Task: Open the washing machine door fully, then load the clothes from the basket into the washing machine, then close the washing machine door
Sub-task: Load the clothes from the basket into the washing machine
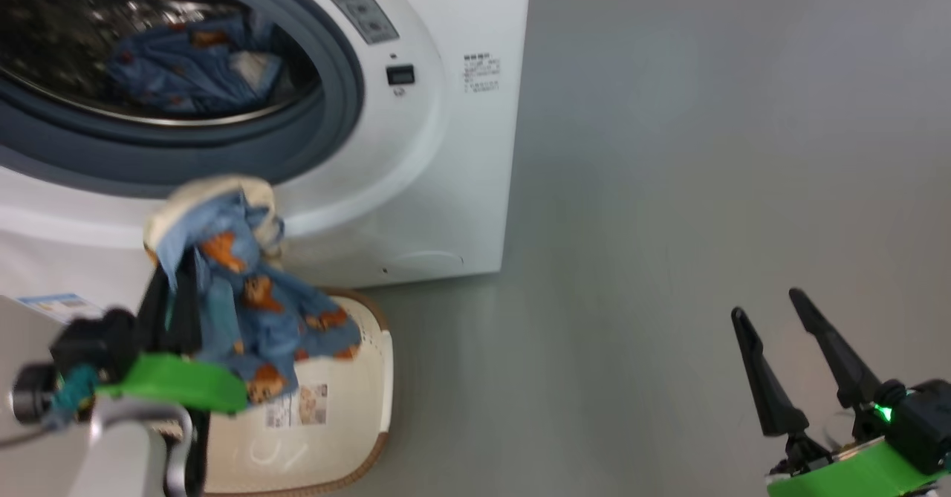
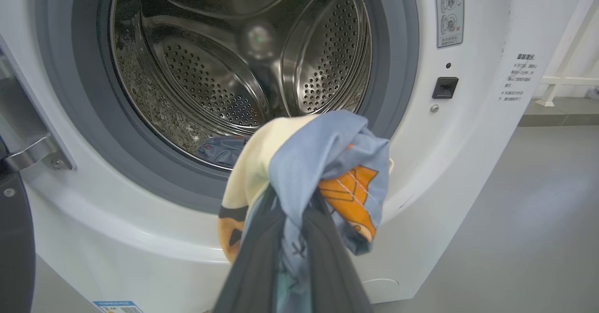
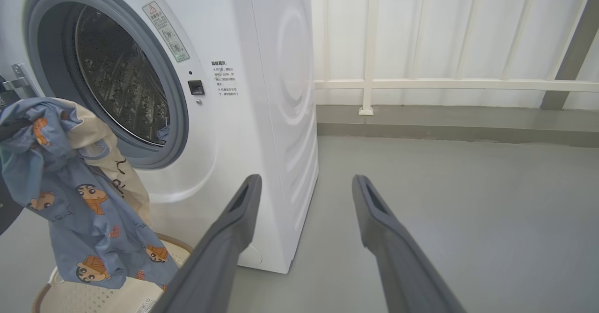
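Observation:
The washing machine [image 1: 416, 148] stands at the upper left with its steel drum [image 2: 234, 69] exposed. Part of the clothes [image 1: 193, 66], blue with bear prints, lies inside the drum. My left gripper [image 1: 178, 270] is shut on another blue and cream piece of the clothes [image 2: 327, 163], holding it up just below the grey gasket [image 2: 398, 69] and over the basket [image 1: 371, 378]. This piece hangs down into the basket [image 3: 93, 296]. A hinge and dark rim of the washing machine door [image 2: 14, 238] show at the far left, swung open. My right gripper [image 1: 765, 302] stands open over the floor, holding nothing.
Grey floor [image 1: 706, 185] stretches to the right of the machine. A white railing and wall [image 3: 421, 83] run behind it. The round service flap [image 1: 431, 263] sits low on the front. A blue energy sticker [image 1: 56, 305] shows by my left arm.

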### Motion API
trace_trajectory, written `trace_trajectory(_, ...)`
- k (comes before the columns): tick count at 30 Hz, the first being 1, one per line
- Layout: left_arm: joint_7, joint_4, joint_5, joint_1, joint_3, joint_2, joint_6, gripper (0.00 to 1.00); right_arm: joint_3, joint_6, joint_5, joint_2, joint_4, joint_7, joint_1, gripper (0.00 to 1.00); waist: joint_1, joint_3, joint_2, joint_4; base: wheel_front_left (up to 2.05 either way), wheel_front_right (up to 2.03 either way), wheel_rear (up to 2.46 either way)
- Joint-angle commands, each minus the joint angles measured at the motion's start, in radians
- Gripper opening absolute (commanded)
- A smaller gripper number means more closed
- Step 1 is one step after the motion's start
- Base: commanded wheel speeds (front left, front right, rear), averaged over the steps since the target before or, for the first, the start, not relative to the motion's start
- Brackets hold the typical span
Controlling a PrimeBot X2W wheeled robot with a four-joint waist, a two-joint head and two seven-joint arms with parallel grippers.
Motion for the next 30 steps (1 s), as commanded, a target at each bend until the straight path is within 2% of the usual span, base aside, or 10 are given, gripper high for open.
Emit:
trace_trajectory(1,-0.012,0.005,-0.003,-0.076,0.041,0.034,-0.006,0.0,0.014,0.002,0.006,-0.021,-0.029,-0.005,-0.031,1.0,-0.0002,0.114,0.0,-0.037,0.0,0.0,0.0)
trace_trajectory(6,-0.013,0.099,-0.004,-0.247,0.058,0.076,-0.02,0.0,0.012,0.002,0.017,-0.016,-0.042,-0.005,-0.082,1.0,-0.0002,0.214,0.0,-0.076,0.0,0.0,0.0)
trace_trajectory(12,0.042,0.184,-0.006,-0.444,0.082,0.159,-0.036,0.0,0.015,0.002,0.031,0.007,-0.044,-0.005,-0.149,1.0,-0.0002,0.304,0.0,-0.128,0.0,0.0,0.0)
trace_trajectory(18,0.184,0.249,-0.046,-0.585,0.105,0.243,-0.069,0.0,0.031,0.002,0.041,0.033,-0.034,-0.005,-0.2,1.0,-0.0002,0.362,0.0,-0.182,0.0,0.0,0.0)
trace_trajectory(19,0.184,0.249,-0.046,-0.585,0.105,0.243,-0.069,0.0,0.031,0.002,0.041,0.033,-0.034,-0.005,-0.2,1.0,-0.0002,0.362,0.0,-0.182,0.0,0.0,0.0)
trace_trajectory(21,0.266,0.262,-0.057,-0.645,0.11,0.285,-0.078,0.0,0.033,0.002,0.045,0.044,-0.032,-0.005,-0.217,1.0,-0.0002,0.39,0.0,-0.204,0.0,0.0,0.0)
trace_trajectory(30,0.438,0.284,-0.082,-0.795,0.136,0.39,-0.077,0.0,0.061,0.002,0.062,0.068,-0.026,-0.005,-0.265,1.0,-0.0002,0.464,0.0,-0.264,0.0,0.0,0.0)
